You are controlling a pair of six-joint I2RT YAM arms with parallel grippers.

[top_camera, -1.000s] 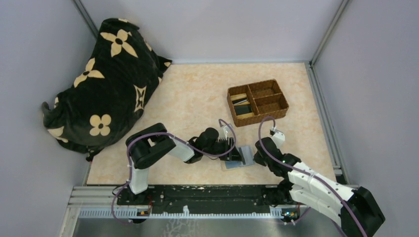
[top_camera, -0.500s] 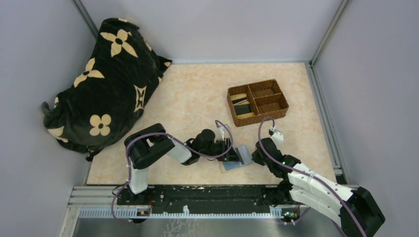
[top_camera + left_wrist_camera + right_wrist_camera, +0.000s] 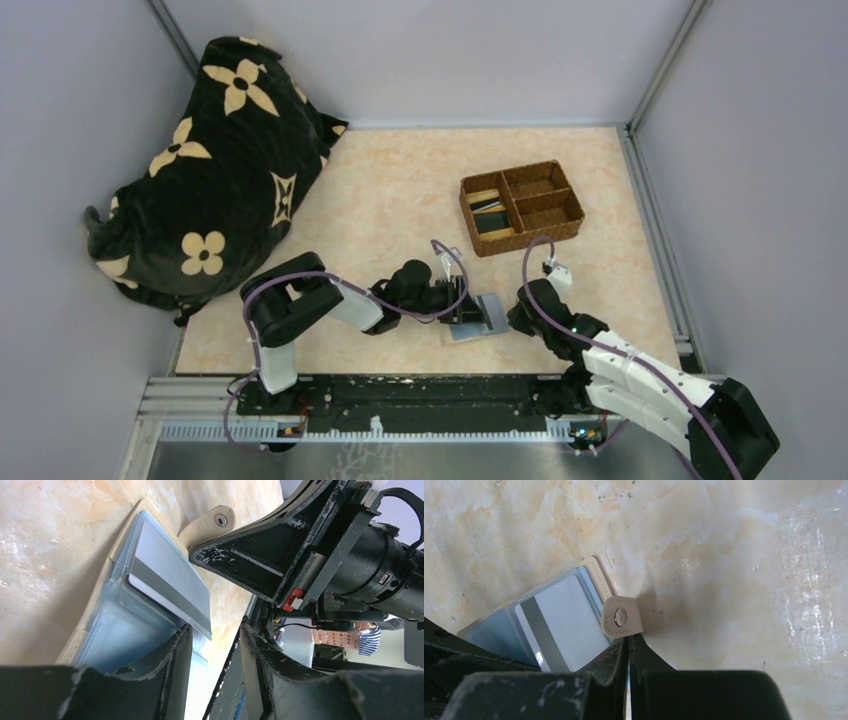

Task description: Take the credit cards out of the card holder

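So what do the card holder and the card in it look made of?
Cream-beige folding card holder: likely faux leather, matte, stitched tab with a metal snap. Its inner sleeves look glossy, probably clear vinyl. Pale grey card: smooth, stiff-looking plastic with a slight sheen and a dark magnetic stripe.

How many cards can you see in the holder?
1: a pale striped card, in a sleeve of the open holder, beside the snap tab. Others may be hidden in the other sleeves.

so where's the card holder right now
Top view: the card holder lies open on the table, centre front, between the left claw and right claw.
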